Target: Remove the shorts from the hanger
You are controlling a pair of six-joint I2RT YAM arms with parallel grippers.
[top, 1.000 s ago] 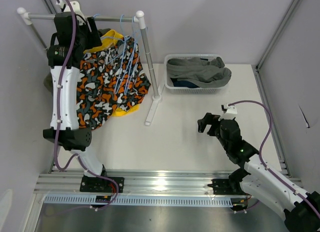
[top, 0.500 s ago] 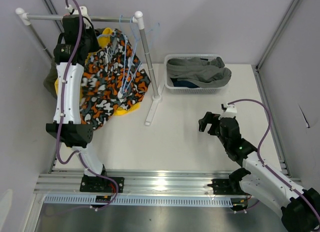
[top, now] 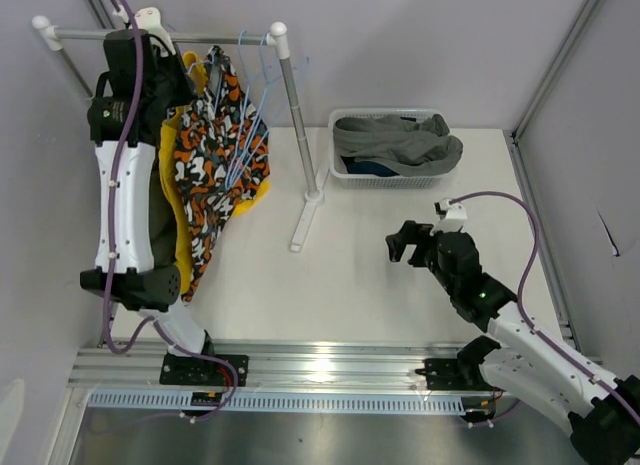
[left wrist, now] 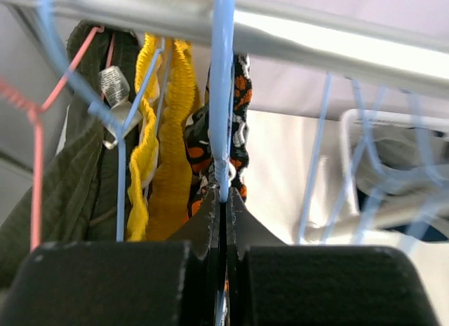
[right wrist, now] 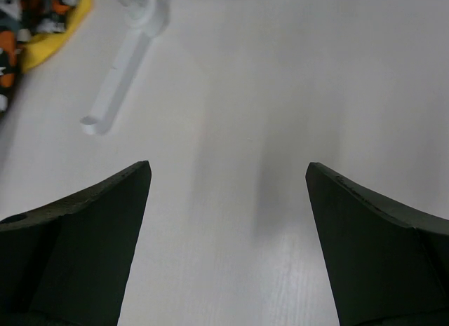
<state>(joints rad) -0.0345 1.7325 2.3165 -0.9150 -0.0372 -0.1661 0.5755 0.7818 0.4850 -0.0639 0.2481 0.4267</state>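
**Left tool pinched on a hanger wire, right tool spread wide**

We see the left tool (left wrist: pixel 223 200) clamped tight on the wire of a blue hanger (left wrist: pixel 224 94), just under the rail (left wrist: pixel 316 49). Only the left wrist view shows a white label (left wrist: pixel 112 84) sewn into the olive shorts (left wrist: pixel 70 193); its print is too small for us to read. Beside them hang the yellow shorts (left wrist: pixel 175 116) and the patterned shorts (left wrist: pixel 240 102). The top view shows the basket (top: pixel 388 113) on the desk (top: pixel 340 285), right of the rack post (top: pixel 292 115), with grey shorts (top: pixel 395 140) lying over navy shorts (top: pixel 365 169). The right tool (right wrist: pixel 228 193) hangs above bare desk, fingers wide apart, holding nothing.
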